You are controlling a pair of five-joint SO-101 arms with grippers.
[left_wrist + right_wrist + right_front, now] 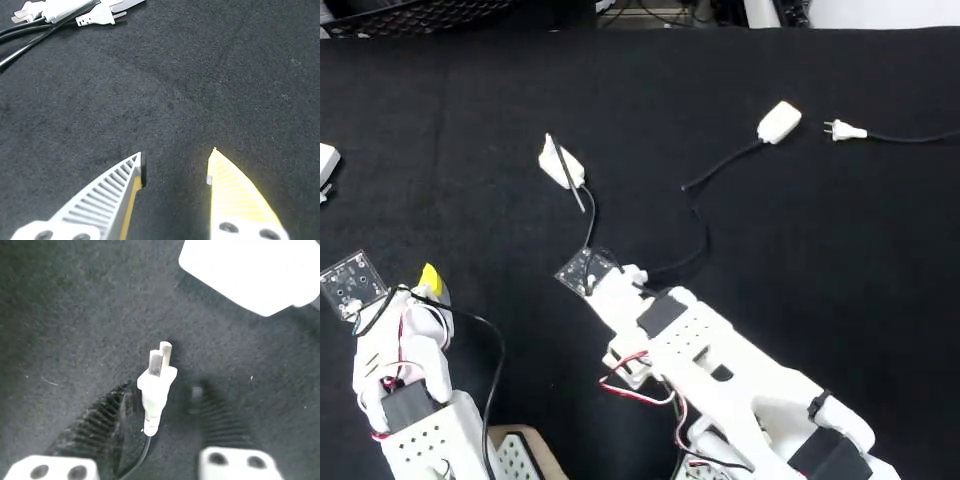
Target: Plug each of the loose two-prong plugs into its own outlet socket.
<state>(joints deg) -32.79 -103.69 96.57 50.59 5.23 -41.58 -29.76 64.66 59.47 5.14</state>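
On my right wrist feed the right gripper (162, 392) has its jaws parted around a white two-prong plug (156, 382) at the frame's centre. One finger is close against the plug, there is a gap on the other side, and the prongs point towards the outlet socket (250, 270) in the upper right corner. My left gripper (176, 152) is partly open over bare black cloth (225, 75), holding nothing, with another plug (97, 15) among black cables at the upper left. From the high view I see a second socket (779, 122) and a loose plug (843, 130) just beside each other at the upper right.
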